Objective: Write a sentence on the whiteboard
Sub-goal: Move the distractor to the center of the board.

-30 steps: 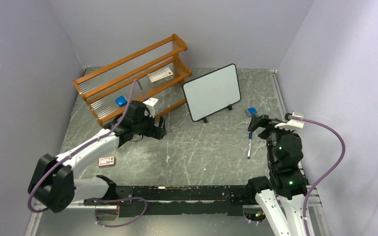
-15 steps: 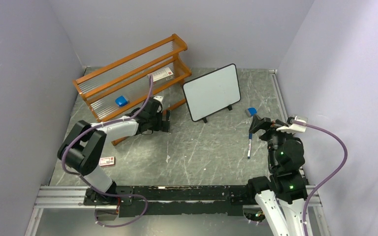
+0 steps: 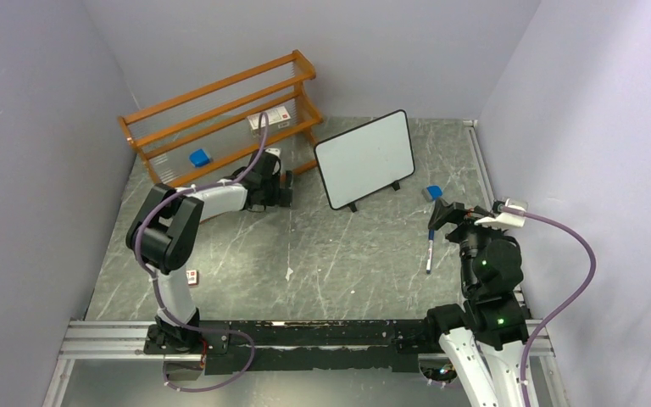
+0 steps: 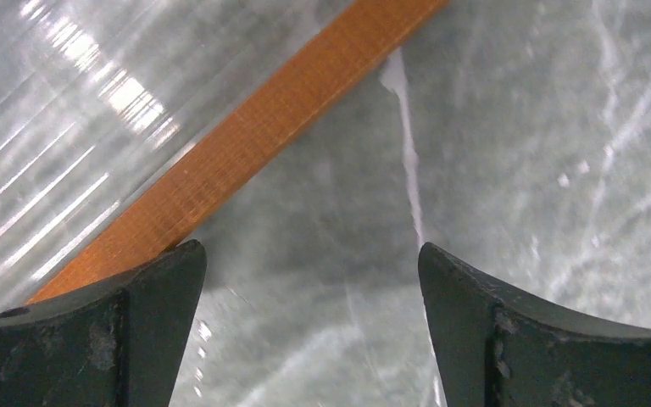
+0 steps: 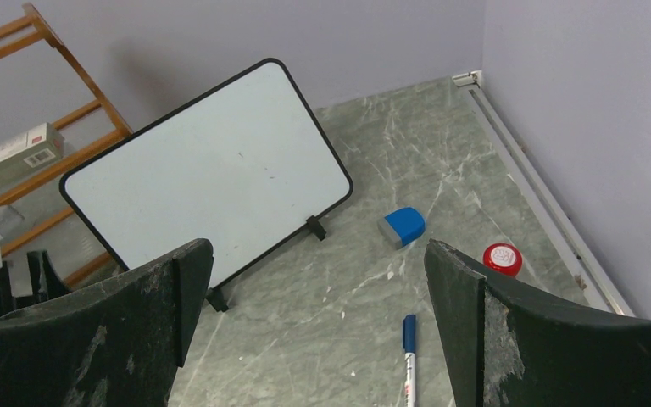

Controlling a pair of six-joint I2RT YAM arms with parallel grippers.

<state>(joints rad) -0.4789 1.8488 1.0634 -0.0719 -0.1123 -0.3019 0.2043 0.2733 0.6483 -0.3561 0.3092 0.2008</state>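
The whiteboard (image 3: 364, 159) stands tilted on two black feet at the back middle of the table. Its white face (image 5: 212, 174) is blank, and no sentence shows on it. A blue-capped marker (image 3: 430, 250) lies on the table in front of my right gripper (image 3: 442, 212). That gripper hovers open above it, and the marker (image 5: 408, 360) lies between the fingers but low in the right wrist view. My left gripper (image 3: 286, 192) is open and empty, left of the board, at the foot of the wooden rack (image 3: 220, 119).
A blue eraser (image 5: 403, 226) and a red cap (image 5: 502, 259) lie right of the board. The rack holds a white box (image 3: 273, 119) and a blue item (image 3: 198, 157). Its orange rail (image 4: 246, 153) runs beside my left fingers. A small red-and-white box (image 3: 191, 275) lies near the left arm.
My left arm has stretched out towards the rack, and the rack has shifted back and to the left. The right gripper has barely moved.
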